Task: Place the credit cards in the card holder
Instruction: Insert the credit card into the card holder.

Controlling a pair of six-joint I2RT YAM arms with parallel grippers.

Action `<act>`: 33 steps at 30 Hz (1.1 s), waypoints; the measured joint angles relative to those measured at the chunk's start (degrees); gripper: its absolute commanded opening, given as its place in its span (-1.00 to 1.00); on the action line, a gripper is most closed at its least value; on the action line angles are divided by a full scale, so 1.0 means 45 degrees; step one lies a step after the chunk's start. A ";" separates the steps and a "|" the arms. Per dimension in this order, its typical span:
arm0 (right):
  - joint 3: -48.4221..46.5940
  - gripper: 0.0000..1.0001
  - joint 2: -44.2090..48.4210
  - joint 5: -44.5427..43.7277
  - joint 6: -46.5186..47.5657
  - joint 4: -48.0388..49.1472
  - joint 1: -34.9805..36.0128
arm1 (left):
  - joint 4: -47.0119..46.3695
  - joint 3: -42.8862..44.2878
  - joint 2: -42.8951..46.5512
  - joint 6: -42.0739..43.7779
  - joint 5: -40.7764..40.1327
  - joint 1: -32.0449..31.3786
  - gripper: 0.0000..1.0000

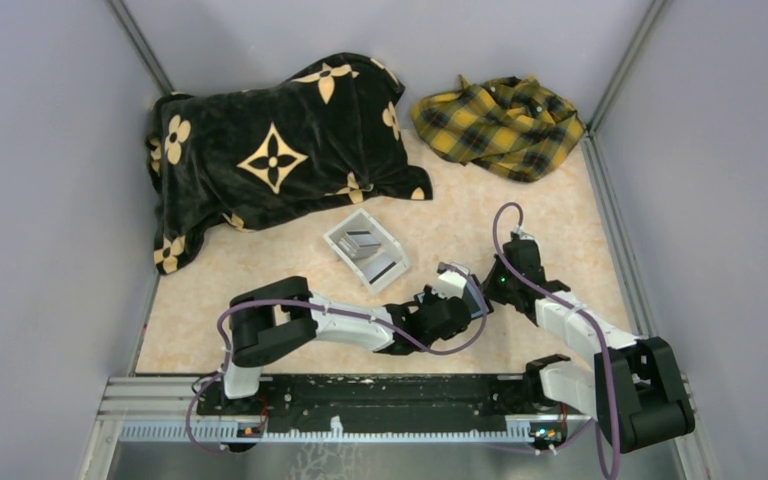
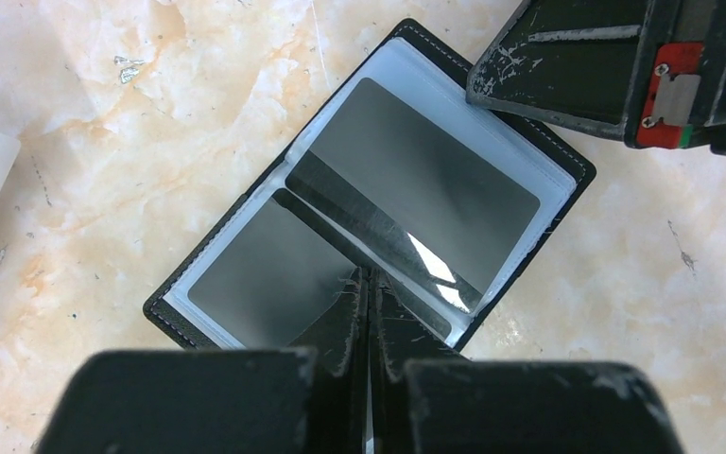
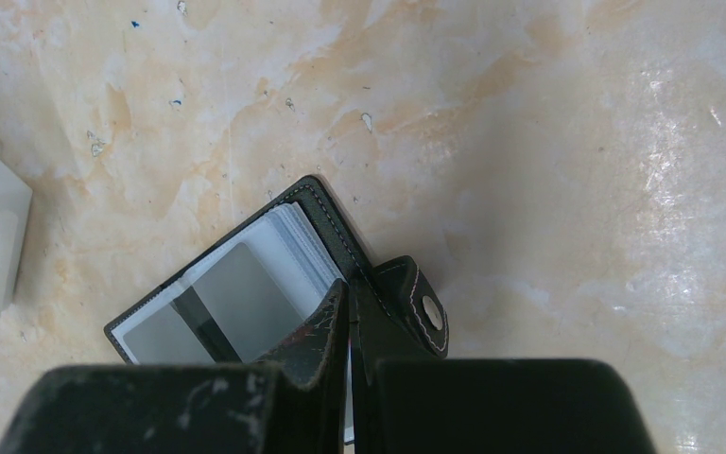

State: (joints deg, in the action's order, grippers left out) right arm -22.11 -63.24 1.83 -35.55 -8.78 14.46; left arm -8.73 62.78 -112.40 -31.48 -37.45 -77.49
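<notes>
Gripping nothing, your left end effector and right end effector are closed; push the stiff, slick credit card edgewise.

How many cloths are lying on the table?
2. The black cloth with tan flowers lies crumpled at the far left. The yellow checked cloth is bunched in the far right corner. Another could be hidden underneath them.

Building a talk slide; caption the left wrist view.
Closed left gripper touches a dark card across the open card holder; right gripper at its far corner.
</notes>
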 measured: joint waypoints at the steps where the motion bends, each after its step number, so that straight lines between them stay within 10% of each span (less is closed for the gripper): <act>1: 0.0000 -1.00 0.0000 0.0000 -0.0005 0.0000 0.0000 | 0.0024 0.0000 0.0000 0.0000 0.0005 0.0000 -1.00; 33: 0.0000 -1.00 -0.0005 0.0044 -0.0010 0.0015 0.0000 | -0.1953 0.0097 -0.0563 0.0918 0.0005 0.0000 -0.81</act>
State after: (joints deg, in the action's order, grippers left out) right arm -22.11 -63.26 2.02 -35.59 -8.71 14.46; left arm -17.52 63.22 -114.93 -27.35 -37.43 -77.49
